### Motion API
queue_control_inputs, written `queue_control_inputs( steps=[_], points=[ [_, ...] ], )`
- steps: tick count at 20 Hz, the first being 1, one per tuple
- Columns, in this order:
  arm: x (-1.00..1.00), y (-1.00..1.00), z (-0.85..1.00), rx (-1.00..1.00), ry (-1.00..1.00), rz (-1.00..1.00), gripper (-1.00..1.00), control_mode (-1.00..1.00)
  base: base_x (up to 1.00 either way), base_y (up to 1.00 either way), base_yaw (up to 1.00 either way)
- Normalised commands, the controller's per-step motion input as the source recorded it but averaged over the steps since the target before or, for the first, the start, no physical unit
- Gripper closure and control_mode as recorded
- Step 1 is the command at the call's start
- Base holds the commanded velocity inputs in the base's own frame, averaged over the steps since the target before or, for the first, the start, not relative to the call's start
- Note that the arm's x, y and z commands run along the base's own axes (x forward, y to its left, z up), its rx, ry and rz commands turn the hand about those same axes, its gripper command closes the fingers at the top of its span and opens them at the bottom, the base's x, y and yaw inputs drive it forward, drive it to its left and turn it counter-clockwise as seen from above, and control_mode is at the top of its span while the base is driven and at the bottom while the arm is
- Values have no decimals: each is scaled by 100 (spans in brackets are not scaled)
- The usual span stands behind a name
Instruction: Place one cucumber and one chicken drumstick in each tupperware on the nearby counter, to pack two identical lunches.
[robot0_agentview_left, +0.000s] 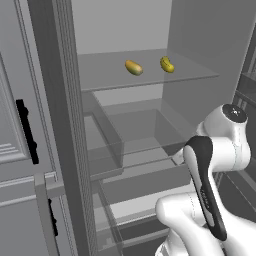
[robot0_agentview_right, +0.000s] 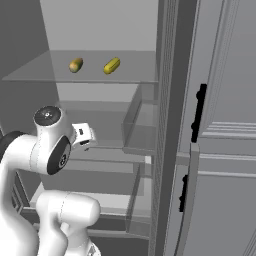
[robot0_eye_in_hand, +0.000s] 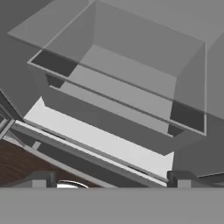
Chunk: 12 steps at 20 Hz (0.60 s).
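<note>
You are looking into an open grey refrigerator, with the white robot arm rising in front of its lower half. On the translucent glass shelf near the top lie two small yellow-green oblong items, the cucumbers: in the left base view, the left oblong item sits at about 12 o'clock of the picture and the right oblong item just toward 1 o'clock from it, the two near each other but apart. In the right base view the same pair shows at about 11 o'clock, one to the left of the other.

Below the shelf sits a clear, box-shaped drawer, and the arm's wrist points toward it. The hand view looks down into that clear drawer, with a pale white ledge running from 9 o'clock toward 4 o'clock beneath it (a strip of dark wood-toned floor shows at 8 o'clock).

The jaws stand wide apart and hold nothing: the two dark fingertips rise at 7 and 5 o'clock of the hand view, far from each other, and the gripper touches nothing.

To the left in the left base view stands a grey panelled door with a black handle; a matching door with a black handle stands at 3 o'clock of the right base view.
</note>
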Motion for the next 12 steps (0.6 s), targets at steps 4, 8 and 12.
queue_control_inputs(
  steps=[4,8,12],
  points=[
    [0,11,100,-15,-47,0,-100,-100,0,0,0],
    [50,15,100,-9,-27,-3,-100,-100,0,0,0],
    [86,9,100,0,-10,-18,-100,-100,0,0,0]
  ],
)
